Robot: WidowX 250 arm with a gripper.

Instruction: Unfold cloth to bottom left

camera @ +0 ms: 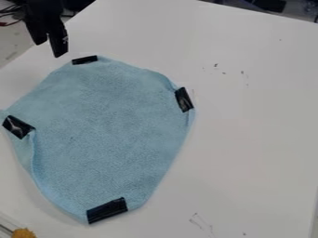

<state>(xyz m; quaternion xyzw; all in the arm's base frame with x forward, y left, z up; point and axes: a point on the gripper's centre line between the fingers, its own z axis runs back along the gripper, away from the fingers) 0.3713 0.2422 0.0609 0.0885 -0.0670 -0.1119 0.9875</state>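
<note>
Your white worktop (255, 139) carries the light-blue cloth (105, 130), mostly spread, left edge folded. The end effector (49, 49) is slightly parted, empty, above the cloth's upper-left side. Step judged: pre-grasp; you need to grip that fold and draw it bottom-left. Count: 1 worktop, 1 cloth, 1 end effector, 4 black tape strips (107, 210).

The cloth (109, 135) lies on the left portion of the tabletop (255, 139). Four tape strips (107, 210) are located on the cloth, at its far, near, left and right edges. The tool (49, 49) is positioned beyond its far-left edge.
</note>
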